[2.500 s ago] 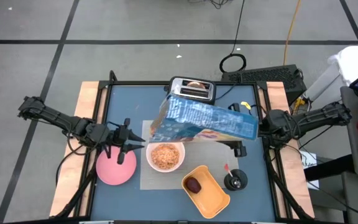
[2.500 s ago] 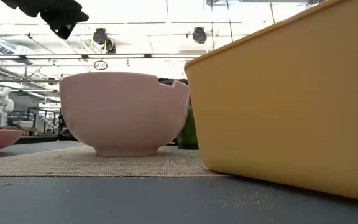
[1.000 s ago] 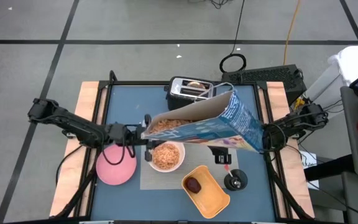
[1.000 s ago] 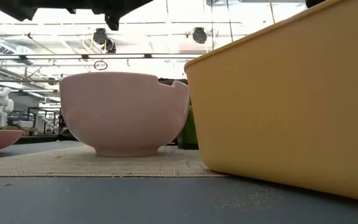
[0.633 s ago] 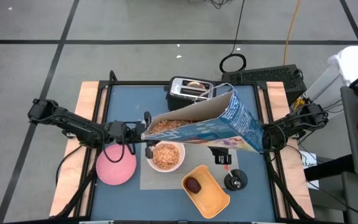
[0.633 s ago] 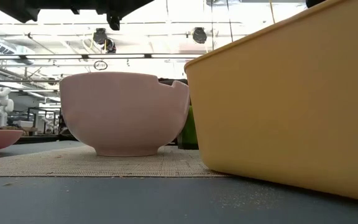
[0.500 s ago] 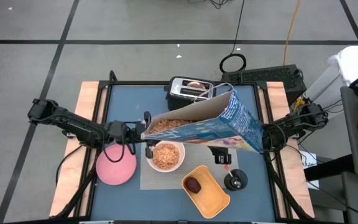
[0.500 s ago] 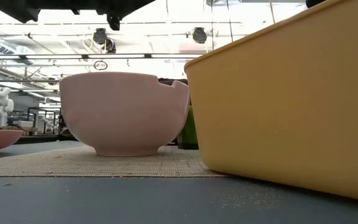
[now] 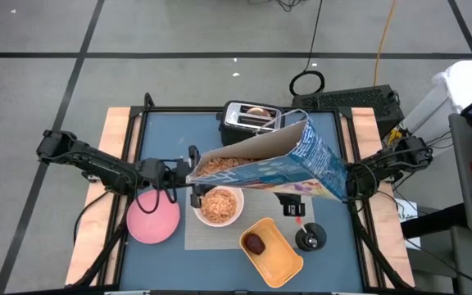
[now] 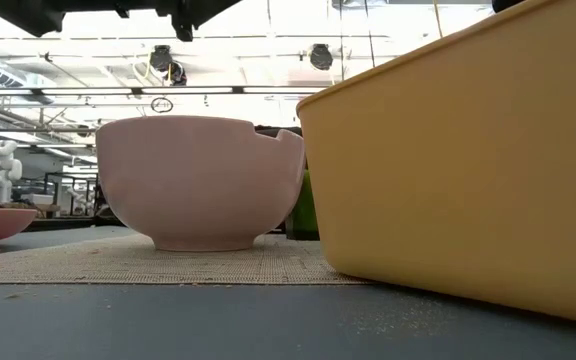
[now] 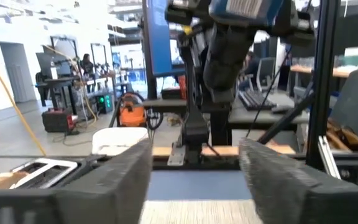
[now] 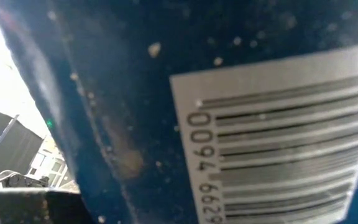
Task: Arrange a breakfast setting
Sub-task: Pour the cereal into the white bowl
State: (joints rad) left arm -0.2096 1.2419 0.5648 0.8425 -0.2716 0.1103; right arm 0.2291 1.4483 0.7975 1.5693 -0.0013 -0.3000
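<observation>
Your right pincer (image 9: 352,182) grips the tilted blue cardboard cereal box (image 9: 281,162) to pour into the white round bowl (image 9: 218,206); left pincer (image 9: 188,174) open, waiting alongside.

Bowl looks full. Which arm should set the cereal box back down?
Right, probably. The right pincer already grips the base of the cereal box, which is tilted over the bowl. The left pincer sits open at the box's mouth, above the bowl, holding nothing.
</observation>
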